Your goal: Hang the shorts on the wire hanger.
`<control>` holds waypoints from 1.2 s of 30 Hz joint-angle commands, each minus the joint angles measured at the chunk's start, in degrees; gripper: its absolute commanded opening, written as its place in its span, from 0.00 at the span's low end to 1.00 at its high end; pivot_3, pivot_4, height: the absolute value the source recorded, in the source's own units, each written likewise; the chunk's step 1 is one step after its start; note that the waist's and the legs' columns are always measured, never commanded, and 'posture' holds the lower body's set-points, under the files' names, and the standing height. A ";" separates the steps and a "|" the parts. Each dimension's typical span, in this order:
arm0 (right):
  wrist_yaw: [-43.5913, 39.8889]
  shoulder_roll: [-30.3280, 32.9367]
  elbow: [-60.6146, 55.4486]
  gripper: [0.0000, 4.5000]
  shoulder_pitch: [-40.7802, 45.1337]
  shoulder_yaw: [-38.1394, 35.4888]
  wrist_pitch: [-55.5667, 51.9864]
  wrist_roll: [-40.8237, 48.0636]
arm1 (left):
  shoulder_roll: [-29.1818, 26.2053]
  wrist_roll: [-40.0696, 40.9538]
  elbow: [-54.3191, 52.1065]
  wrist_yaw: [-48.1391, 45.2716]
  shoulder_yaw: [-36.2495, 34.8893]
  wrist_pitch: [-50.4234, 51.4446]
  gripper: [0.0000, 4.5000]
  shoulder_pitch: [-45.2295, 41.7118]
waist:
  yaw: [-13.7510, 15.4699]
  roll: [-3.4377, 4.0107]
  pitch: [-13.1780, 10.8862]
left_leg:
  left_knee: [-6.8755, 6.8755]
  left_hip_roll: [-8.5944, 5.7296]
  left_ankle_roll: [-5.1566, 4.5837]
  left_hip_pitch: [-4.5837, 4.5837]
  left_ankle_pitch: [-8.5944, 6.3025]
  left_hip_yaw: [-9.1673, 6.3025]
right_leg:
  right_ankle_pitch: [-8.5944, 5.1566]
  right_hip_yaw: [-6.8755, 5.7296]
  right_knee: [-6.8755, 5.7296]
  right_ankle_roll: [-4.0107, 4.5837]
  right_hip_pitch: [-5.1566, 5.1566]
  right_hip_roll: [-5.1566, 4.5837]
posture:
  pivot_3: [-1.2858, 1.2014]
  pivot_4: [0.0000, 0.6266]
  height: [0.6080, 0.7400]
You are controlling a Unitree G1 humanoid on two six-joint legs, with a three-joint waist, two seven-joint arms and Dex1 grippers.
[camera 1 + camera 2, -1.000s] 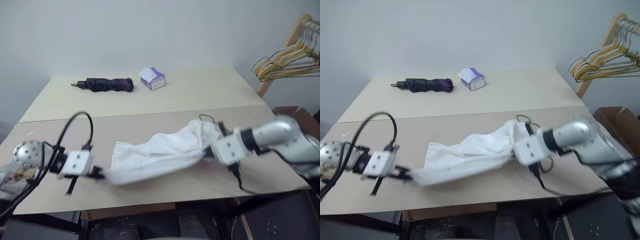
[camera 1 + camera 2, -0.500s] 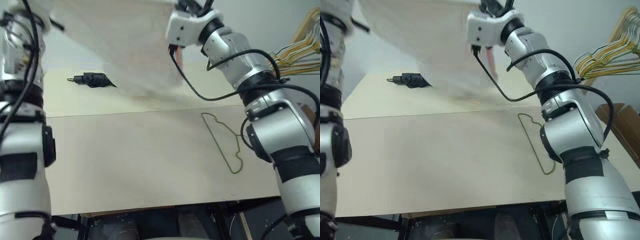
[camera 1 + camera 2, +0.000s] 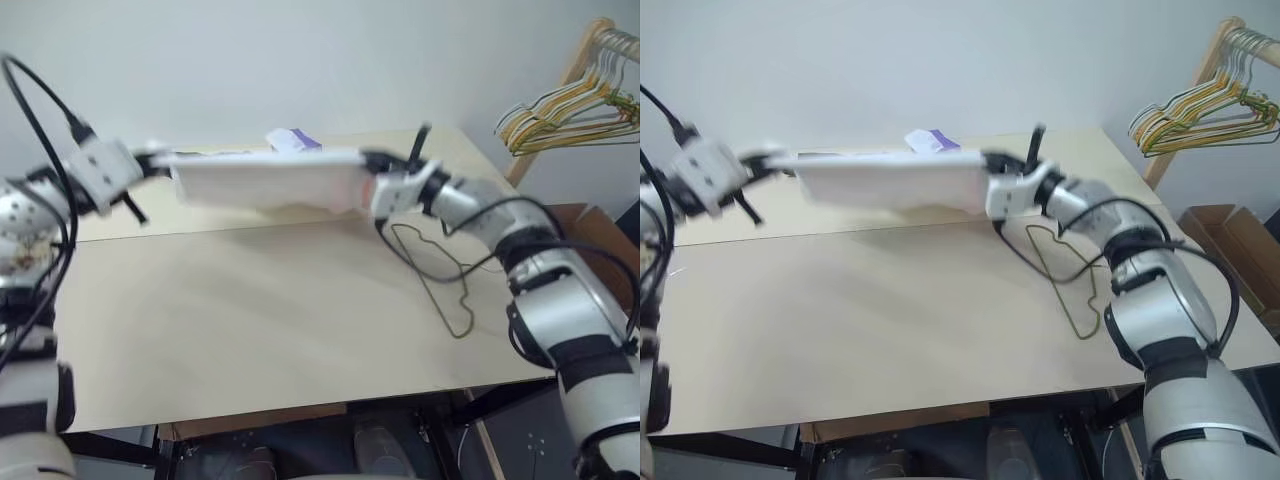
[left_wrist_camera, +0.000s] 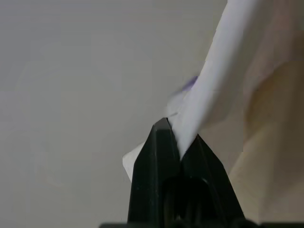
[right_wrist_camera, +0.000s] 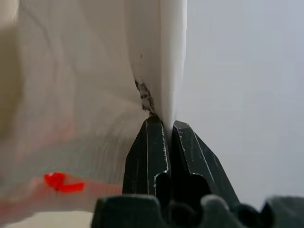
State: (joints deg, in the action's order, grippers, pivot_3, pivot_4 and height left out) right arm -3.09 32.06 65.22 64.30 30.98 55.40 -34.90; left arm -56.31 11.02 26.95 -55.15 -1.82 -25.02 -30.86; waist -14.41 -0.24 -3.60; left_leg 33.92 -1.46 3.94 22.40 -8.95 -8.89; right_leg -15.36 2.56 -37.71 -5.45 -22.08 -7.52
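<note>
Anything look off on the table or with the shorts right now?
Nothing stands out. The white thin cloth shorts hang stretched between the left tool and right tool, both shut on them. The thin bare wire hanger lies flat on the beige table, undamaged.

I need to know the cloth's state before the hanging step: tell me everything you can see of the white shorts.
The white thin cloth shorts are stretched into a roughly level band above the far part of the beige table, off its surface. The left gripper is shut on one end, the right gripper on the other, beside a small dark mark; a faint pink-red tint shows nearby. The dull metal wire hanger lies flat on the table, apart from them.
</note>
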 commanded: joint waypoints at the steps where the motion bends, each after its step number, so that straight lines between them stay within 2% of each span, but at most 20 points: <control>1: -4.31 4.26 -3.50 0.00 -4.64 -0.51 4.55 0.57 | -4.78 4.03 -13.60 -3.28 -6.48 5.85 0.01 13.24 | -0.34 0.00 0.00 | -0.06 0.04 -0.01 -0.07 0.00 0.00 | 0.00 0.02 0.00 0.01 0.00 0.03 | 0.48 0.00 1.00; 6: -9.62 7.78 -11.06 0.00 -13.39 -1.25 7.97 1.90 | -7.86 6.72 -30.24 -8.34 -11.27 14.04 0.01 34.20 | -0.29 -0.01 0.00 | -0.07 0.11 -0.02 -0.37 0.00 0.01 | -0.14 0.02 -0.04 -0.05 0.32 0.13 | 0.49 0.00 1.00; 11: -11.27 11.81 -18.60 0.00 -19.81 -1.92 7.87 -0.21 | -10.26 8.64 -40.42 -15.96 -13.48 18.56 0.01 48.35 | 0.73 -0.02 0.00 | -0.08 0.14 -0.19 -1.03 -0.12 0.09 | -0.26 -0.02 0.15 0.13 1.07 0.13 | 0.48 0.00 1.00; 16: -14.04 15.49 -26.68 0.00 -26.14 -3.10 5.74 1.52 | -9.54 10.10 -48.68 -17.52 -13.32 21.84 0.01 54.16 | 2.20 -0.03 0.00 | -0.06 0.19 -0.25 -1.20 -0.16 0.14 | -0.40 -0.07 0.16 0.35 1.27 0.13 | 0.47 0.00 1.00; 24: -25.65 21.52 -50.03 0.00 -42.09 -6.09 -3.34 14.04 | -8.03 9.08 -52.20 -19.48 -15.33 22.44 0.01 60.87 | 2.79 -0.05 0.00 | -0.02 0.22 -0.37 -1.30 -0.26 0.18 | -0.49 -0.10 0.38 0.43 1.59 0.13 | 0.46 0.00 1.00; 28: -29.01 22.92 -60.24 0.00 -49.90 -8.24 -9.78 17.52 | -8.54 7.55 -50.62 -22.42 -17.04 20.49 0.01 63.16 | 2.79 -0.10 0.04 | 0.00 0.28 -0.42 -1.33 -0.30 0.21 | -0.73 -0.13 0.48 0.85 1.71 0.14 | 0.46 0.00 1.00; 29: -29.41 22.73 -61.24 0.11 -50.78 -8.79 -10.68 17.79 | -8.72 7.33 -50.31 -22.94 -17.18 20.57 0.08 63.09 | 2.78 -0.10 0.04 | 0.01 0.28 -0.41 -1.33 -0.30 0.22 | -0.73 -0.13 0.49 0.85 1.75 0.14 | 0.46 0.00 1.00; 31: -30.75 22.62 -62.99 0.19 -52.00 -9.68 -12.72 18.91 | -9.03 8.23 -50.16 -24.28 -17.68 21.40 0.14 62.56 | 2.90 -0.13 0.06 | 0.02 0.28 -0.41 -1.34 -0.30 0.22 | -0.73 -0.14 0.52 0.86 1.79 0.14 | 0.46 0.00 1.00; 36: -38.16 24.97 -68.66 0.55 -54.52 -12.42 -19.50 26.67 | -9.94 16.09 -49.77 -27.43 -20.91 27.85 0.47 57.26 | 3.59 -0.15 0.06 | 0.04 0.28 -0.37 -1.29 -0.34 0.22 | -0.75 -0.15 0.59 0.86 1.77 0.14 | 0.46 0.00 1.00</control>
State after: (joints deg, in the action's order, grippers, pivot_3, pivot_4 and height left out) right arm -38.48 55.50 0.33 9.97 21.28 38.37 -12.77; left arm -65.28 22.96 -22.91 -81.43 -19.74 0.46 28.63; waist -10.82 -0.39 -3.54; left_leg 33.96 -1.18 3.58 21.12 -9.29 -8.66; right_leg -16.12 2.41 -37.12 -4.59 -20.31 -7.38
